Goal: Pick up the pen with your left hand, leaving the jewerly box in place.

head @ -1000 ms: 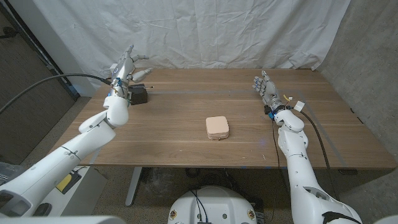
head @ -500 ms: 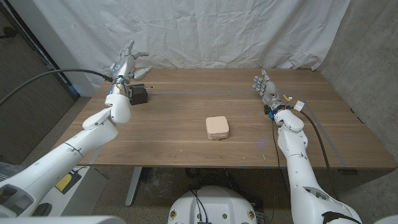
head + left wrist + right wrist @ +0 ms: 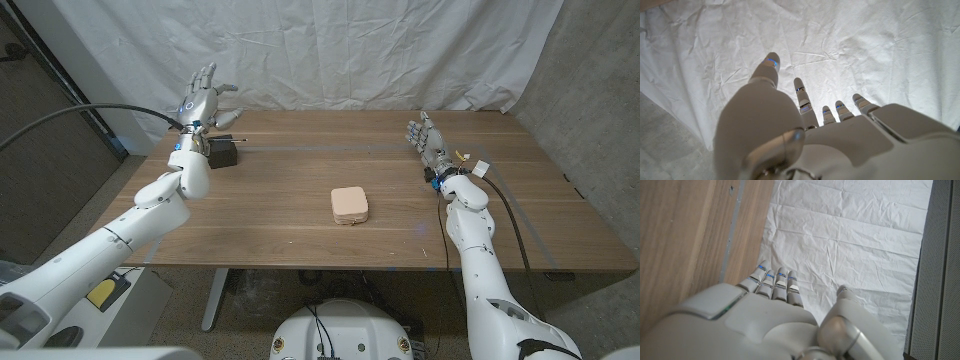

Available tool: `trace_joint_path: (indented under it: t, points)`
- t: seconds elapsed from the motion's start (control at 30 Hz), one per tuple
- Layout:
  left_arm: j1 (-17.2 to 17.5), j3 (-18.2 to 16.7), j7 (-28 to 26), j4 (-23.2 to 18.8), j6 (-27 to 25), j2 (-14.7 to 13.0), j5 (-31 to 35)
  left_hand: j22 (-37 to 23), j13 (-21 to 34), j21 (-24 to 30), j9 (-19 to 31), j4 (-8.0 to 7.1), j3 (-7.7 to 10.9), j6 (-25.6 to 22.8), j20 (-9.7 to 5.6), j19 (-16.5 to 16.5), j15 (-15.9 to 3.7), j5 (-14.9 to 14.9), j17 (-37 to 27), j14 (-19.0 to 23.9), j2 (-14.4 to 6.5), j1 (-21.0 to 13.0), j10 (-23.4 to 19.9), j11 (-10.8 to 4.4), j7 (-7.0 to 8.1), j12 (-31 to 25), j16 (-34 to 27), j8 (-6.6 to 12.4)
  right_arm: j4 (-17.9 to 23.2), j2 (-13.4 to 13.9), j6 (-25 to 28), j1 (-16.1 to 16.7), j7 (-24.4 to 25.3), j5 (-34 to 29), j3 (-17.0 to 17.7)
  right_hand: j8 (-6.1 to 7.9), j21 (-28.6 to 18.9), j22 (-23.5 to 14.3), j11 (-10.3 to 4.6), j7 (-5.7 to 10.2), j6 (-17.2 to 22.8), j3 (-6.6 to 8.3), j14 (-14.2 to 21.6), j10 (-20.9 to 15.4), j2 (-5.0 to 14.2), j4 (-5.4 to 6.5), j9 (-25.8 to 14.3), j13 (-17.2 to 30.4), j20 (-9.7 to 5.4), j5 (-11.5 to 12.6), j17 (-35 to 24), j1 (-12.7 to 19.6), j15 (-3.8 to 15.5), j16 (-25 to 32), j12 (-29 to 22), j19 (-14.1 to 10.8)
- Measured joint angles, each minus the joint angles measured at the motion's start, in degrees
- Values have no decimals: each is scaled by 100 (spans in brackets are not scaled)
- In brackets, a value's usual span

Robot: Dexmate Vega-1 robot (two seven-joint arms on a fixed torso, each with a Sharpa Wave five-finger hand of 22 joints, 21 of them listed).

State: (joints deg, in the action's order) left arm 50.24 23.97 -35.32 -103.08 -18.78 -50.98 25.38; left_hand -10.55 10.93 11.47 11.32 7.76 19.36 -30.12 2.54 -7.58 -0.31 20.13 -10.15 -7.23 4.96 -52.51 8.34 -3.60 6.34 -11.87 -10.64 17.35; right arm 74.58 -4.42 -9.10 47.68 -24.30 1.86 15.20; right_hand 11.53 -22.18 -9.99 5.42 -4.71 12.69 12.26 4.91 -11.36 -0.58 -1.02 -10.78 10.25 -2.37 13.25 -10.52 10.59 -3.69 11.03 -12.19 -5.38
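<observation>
Up goes the left hand (image 3: 203, 88), higher than a second ago, now raised above the far left corner of the long brown wooden table (image 3: 300, 215) with its fingers spread. The left wrist view shows those fingers (image 3: 801, 95) splayed against the white cloth backdrop (image 3: 330, 50) and nothing visible in the palm. That reads as a lift without the prize. Across the top of the small black block (image 3: 222, 155) a thin dark stick, likely the pen (image 3: 238, 137), lies with its end sticking out to the right.

One table, two arms. The right hand (image 3: 426, 140) is held above the table's right side, fingers straight and apart, holding nothing. One small square pink jewelry box (image 3: 350, 205) sits mid-table, well apart from both hands. One black block, one pen.
</observation>
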Motion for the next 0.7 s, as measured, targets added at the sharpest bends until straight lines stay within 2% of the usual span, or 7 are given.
trace_joint_path:
  t: [0.7]
  points:
    - [-171,281,671,-315,-784,-258,582,1,0,0,29,-26,-57,-31,0,0,18,0,-13,-24,-23,-68,0,0,31,0,0,0,85,3,223,-37,-90,19,27,-39,38,-29,0,21,-21,0,0,0,0,0,0,0,21,0,0,0,0,0,0,-21]
